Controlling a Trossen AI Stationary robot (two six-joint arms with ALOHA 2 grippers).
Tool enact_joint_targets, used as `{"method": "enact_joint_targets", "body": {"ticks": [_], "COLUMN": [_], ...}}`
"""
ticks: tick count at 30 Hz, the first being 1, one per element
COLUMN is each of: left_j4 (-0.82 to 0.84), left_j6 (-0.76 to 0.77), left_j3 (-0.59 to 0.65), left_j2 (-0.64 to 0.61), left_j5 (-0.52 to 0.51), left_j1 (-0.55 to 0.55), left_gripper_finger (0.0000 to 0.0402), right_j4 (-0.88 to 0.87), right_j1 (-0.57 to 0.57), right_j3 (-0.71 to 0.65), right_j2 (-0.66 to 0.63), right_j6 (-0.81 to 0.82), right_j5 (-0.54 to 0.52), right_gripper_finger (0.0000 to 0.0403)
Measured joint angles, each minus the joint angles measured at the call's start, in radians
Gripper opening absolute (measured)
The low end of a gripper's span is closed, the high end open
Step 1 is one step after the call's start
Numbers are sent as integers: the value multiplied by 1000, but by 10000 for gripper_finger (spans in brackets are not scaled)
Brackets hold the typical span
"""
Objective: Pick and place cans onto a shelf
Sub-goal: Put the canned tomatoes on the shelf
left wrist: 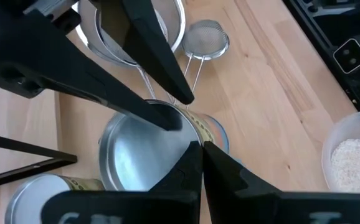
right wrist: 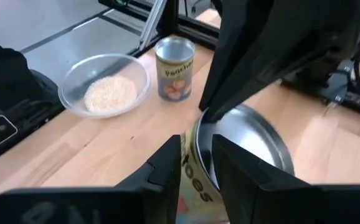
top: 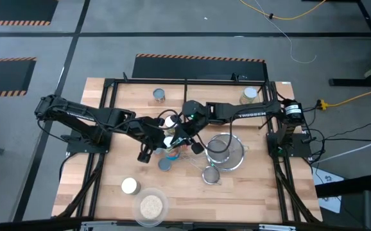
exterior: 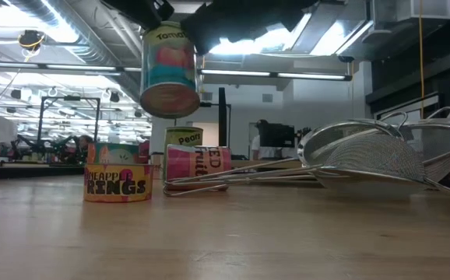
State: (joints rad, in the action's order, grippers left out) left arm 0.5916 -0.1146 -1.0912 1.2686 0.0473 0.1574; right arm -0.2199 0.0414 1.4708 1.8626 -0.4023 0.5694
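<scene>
A tomato can [exterior: 169,70] with a silver top [left wrist: 136,158] hangs in the air over the table's middle. It shows in the high view [top: 171,139] between my two grippers. My left gripper [left wrist: 202,158] is shut on its top rim and my right gripper is part open over it, on opposite sides. Below it a short pineapple-rings can [exterior: 117,177] stands upright, and a pink-labelled can [exterior: 198,165] stands upright too. The shelf does not show apart from the tabletop. Black rails [top: 185,81] run along the far edge. My left gripper pinches the tomato can's top rim [left wrist: 195,142] between its two fingers, coming from above. The can is lifted clear of the table and hangs below the fingers, tilted. My right gripper straddles the rim on the opposite side [right wrist: 198,134], one finger on the labelled wall and one over the recessed top, from above pointing down.
Wire strainers [top: 227,151] lie right of the held can, a smaller one [top: 211,173] nearer. A clear dish of grains [top: 151,206] and a cream-topped can [top: 129,186] stand near the front edge. Two cans [top: 159,95] [top: 250,95] stand at the far side.
</scene>
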Motion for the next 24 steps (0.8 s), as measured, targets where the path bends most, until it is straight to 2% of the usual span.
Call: {"method": "enact_joint_targets", "body": {"ticks": [8, 14, 24], "left_j4": [-9, -9, -10], "left_j6": [-1, 0, 0], "left_j3": [0, 0, 0], "left_j2": [0, 0, 0], "left_j5": [-3, -5, -10], "left_j1": [0, 1, 1], "left_gripper_finger": [0, 0, 0], "right_j4": [-29, -31, -33], "right_j1": [-1, -5, -5], "right_j3": [0, 0, -1], "right_j2": [2, 2, 2], "right_j6": [3, 4, 4], "right_j5": [-1, -5, -4], "right_gripper_finger": [94, 70, 68]}}
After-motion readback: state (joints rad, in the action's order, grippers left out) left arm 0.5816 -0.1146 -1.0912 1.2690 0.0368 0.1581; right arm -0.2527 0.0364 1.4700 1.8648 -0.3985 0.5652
